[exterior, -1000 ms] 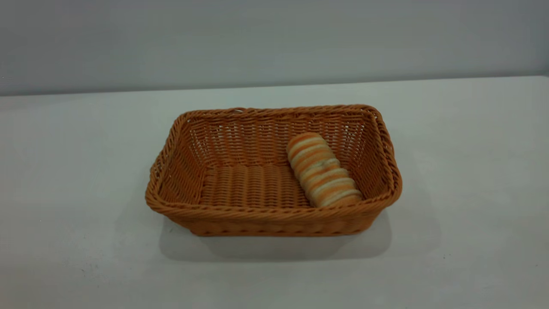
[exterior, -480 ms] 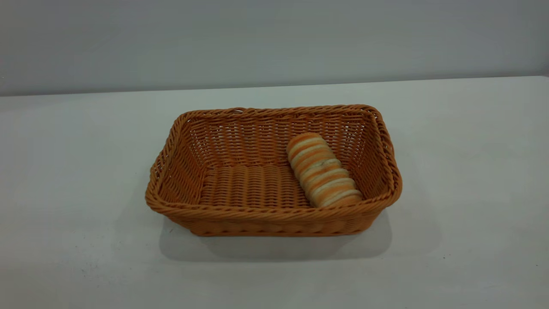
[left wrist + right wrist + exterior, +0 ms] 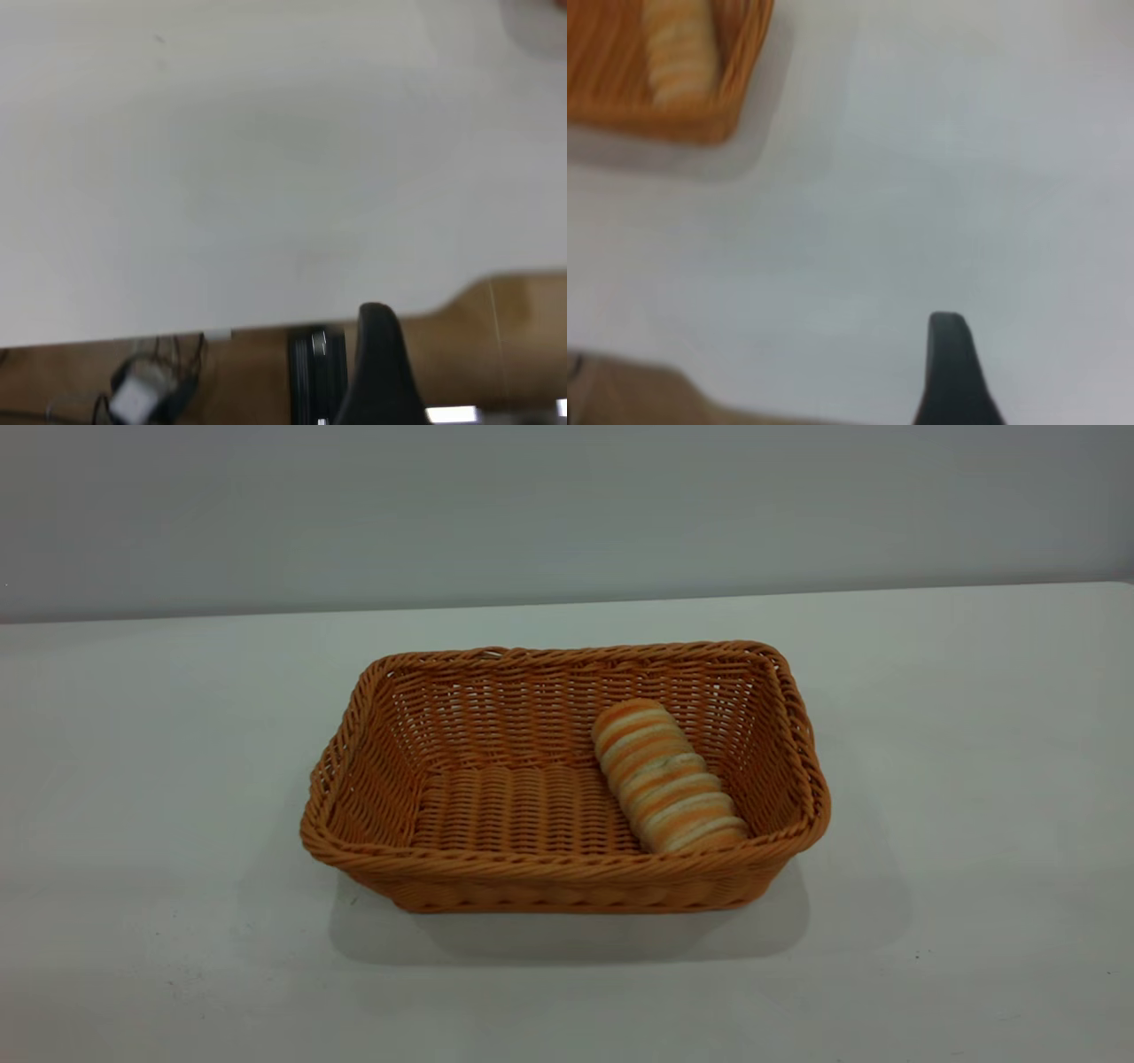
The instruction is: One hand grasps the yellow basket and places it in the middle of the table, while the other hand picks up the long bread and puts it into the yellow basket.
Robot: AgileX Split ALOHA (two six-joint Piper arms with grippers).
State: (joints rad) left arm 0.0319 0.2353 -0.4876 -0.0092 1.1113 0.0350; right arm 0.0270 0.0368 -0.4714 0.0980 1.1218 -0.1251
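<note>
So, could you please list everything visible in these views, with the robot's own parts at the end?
yellow basket: one, orange-tan wicker, in the middle of the table, upright.
long bread: one, golden-orange and cream stripes, lying inside the basket toward its right end.
table: one, white, under the basket.
wall: one, grey, behind the table.
floor: brown, beyond the table edge in the left wrist view, with cables on it.
left hand: one black finger showing, over the table edge, away from the basket.
right hand: one black finger showing, above bare table, apart from the basket.
</note>
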